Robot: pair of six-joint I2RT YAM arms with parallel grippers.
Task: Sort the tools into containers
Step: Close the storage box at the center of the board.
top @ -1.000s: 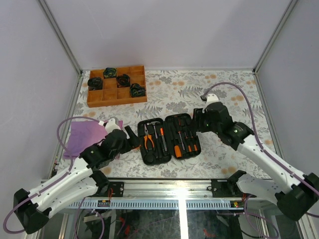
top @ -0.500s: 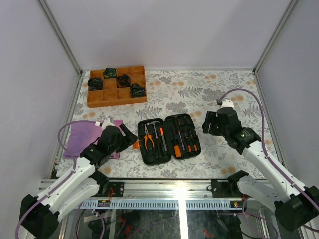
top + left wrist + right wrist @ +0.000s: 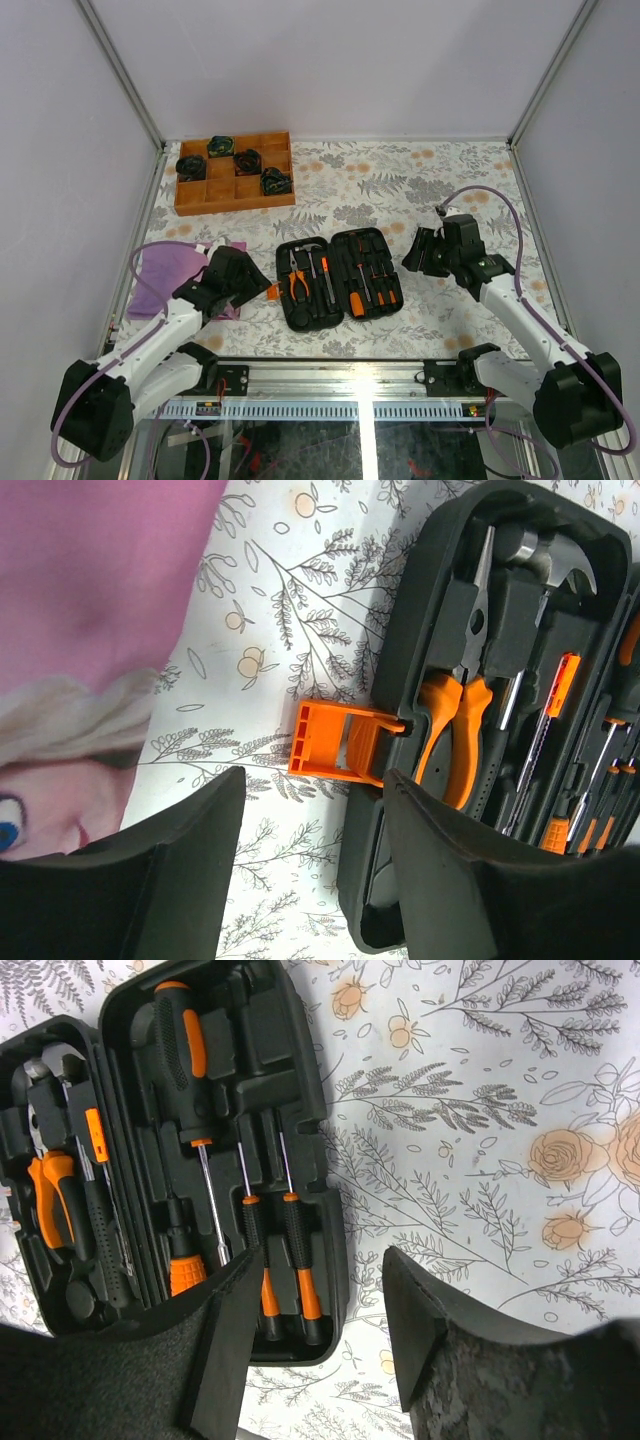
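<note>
The tool case (image 3: 338,277) lies open and flat on the near middle of the flowered table (image 3: 450,170), between my two grippers. In its left half I see the orange-handled pliers (image 3: 450,720) and the hammer (image 3: 555,555) in their moulded slots. The right half keeps the screwdrivers (image 3: 250,1230) side by side, one thick and several thin. The orange latch (image 3: 335,742) sticks out from the left edge of the case, on the table.

My left arm comes from the near left corner. Its forearm slants far and to the right, over the edge of the purple cloth (image 3: 160,275). The wrist is turned to the right, so my left gripper (image 3: 315,780) looks at the latch. Its jaws are spread and grasp nothing; the latch shows just beyond them, not touched.

My right arm rises from the near right corner and its forearm slants far and to the left. The wrist bends toward the case. My right gripper (image 3: 322,1260) hangs just beside the right edge of the case, jaws also spread, with nothing between them.

The wooden tray (image 3: 270,150) stands at the far left, well apart from both arms.
</note>
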